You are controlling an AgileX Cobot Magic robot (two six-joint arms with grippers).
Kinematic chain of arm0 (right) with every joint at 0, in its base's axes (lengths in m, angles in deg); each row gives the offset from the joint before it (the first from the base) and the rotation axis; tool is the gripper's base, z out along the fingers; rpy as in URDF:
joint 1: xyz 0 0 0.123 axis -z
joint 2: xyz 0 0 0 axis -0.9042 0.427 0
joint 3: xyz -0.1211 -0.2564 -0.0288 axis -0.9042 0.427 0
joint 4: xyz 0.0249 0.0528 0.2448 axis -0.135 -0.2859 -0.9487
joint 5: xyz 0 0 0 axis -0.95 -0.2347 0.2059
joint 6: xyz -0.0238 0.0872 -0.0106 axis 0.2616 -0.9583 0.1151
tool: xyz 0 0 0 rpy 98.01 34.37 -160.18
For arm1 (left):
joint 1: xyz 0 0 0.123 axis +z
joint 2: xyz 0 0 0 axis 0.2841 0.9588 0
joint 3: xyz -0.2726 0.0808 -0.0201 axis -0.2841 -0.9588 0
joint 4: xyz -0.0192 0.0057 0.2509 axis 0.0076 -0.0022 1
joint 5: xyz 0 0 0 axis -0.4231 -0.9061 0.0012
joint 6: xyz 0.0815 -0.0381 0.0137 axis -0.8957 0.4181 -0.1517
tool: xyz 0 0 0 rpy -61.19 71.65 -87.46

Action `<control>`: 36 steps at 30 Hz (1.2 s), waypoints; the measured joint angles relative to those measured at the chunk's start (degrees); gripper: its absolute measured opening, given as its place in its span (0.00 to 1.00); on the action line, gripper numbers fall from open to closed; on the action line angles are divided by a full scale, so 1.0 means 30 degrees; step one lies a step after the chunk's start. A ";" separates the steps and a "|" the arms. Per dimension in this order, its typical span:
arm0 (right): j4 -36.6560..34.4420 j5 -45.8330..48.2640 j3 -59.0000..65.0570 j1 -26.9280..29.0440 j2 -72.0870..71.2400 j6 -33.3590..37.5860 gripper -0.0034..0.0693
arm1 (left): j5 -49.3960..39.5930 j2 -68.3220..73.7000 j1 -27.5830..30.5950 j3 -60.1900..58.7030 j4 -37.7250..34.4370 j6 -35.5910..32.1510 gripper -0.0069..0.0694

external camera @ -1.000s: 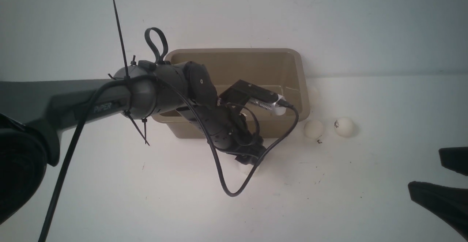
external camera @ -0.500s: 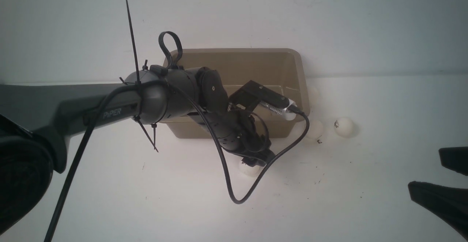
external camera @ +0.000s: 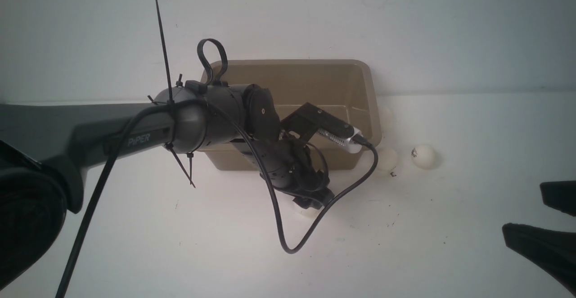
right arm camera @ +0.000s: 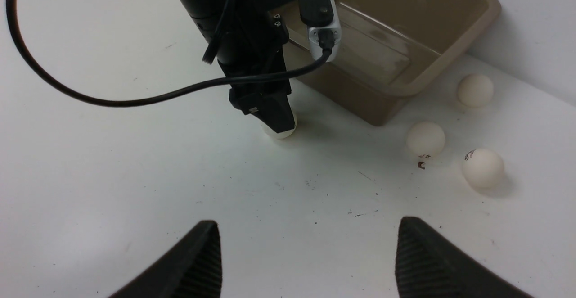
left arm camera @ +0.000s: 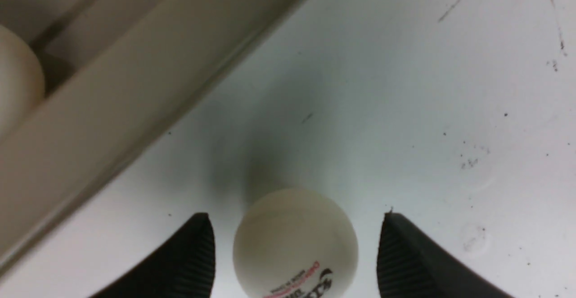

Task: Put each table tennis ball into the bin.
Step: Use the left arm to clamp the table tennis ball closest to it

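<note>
A white table tennis ball (left arm camera: 294, 244) with a red and black logo rests on the table between the fingers of my open left gripper (left arm camera: 297, 214), with a gap on each side. From the front, that left gripper (external camera: 313, 202) points down just before the bin (external camera: 373, 109), a taupe tub, and the ball (external camera: 309, 212) barely peeks out beneath it. Three more balls (right arm camera: 425, 138) (right arm camera: 482, 167) (right arm camera: 475, 90) lie on the table to the right of the bin (right arm camera: 450, 50). My right gripper (right arm camera: 306, 226) hangs open over bare table at the front right.
A black cable (external camera: 288, 239) loops from the left wrist through the air above the table in front of the bin. A white round shape (left arm camera: 18, 77) shows past the bin's rim (left arm camera: 112, 109), seemingly inside. A white wall stands right behind the bin.
My left arm has shifted right and sunk a little, so its fingers now straddle the ball near the bin's front. The right arm and the other balls have not moved.
</note>
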 joint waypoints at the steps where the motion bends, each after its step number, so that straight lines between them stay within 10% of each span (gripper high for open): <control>1: 0.0000 0.0000 0.0000 0.0000 0.0000 0.0000 0.70 | -0.0018 0.0025 0.0000 0.0000 0.0000 0.0000 0.66; 23: 0.0000 -0.0040 0.0000 0.0000 0.0000 0.0353 0.70 | -0.1977 -0.0038 -0.0518 0.0020 -0.0359 -0.0964 0.55; 36: 0.0000 -0.0144 0.0000 0.0000 0.0000 0.0353 0.70 | 0.2359 -0.5040 -0.0293 0.0000 -0.3209 -0.7866 0.55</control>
